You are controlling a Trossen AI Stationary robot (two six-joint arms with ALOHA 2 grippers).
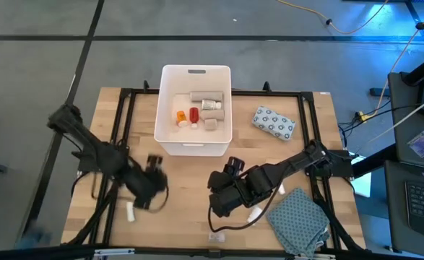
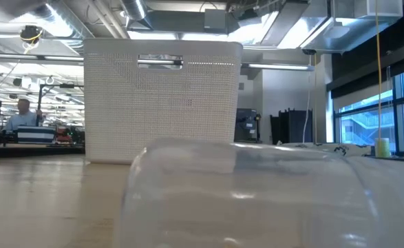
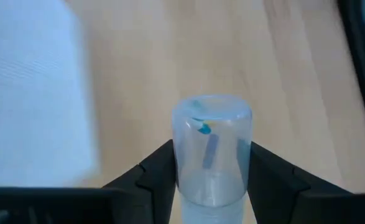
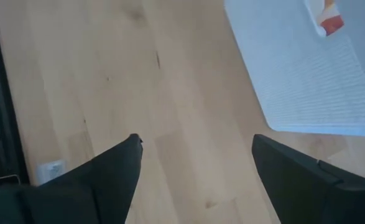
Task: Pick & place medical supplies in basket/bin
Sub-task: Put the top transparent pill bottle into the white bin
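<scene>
The white bin [image 1: 170, 137] stands at the table's far middle with a red bottle [image 1: 193, 114], a white bottle and greyish boxes inside. In front of the bin, to its left, my left gripper [image 1: 154, 167] is shut on a clear vial [image 3: 211, 143]. My right gripper [image 1: 219, 202] hangs open in front of the bin, to its right, with only bare wood between its fingers [image 4: 198, 162]. A blue-dotted soft pack [image 1: 274, 122] lies flat to the right of the bin. A white tube [image 1: 131, 211] and another clear vial [image 1: 217, 236] lie near the front edge. My left gripper pinches the clear vial between its two fingers, on the two sides of its barrel [image 3: 181, 171]. The vial lies along the fingers, and its rounded closed end [image 3: 212, 109] sticks out past the fingertips. It hangs clear of the wooden table below.
A grey-teal patterned cloth [image 1: 298, 220] is bunched at the near right, with a small white item [image 1: 255, 214] beside it. A black frame [image 1: 121, 115] rims the tabletop. The low view shows the lying vial [image 2: 257, 200] close up before the bin [image 2: 162, 100], and a person [image 2: 24, 110] far behind.
</scene>
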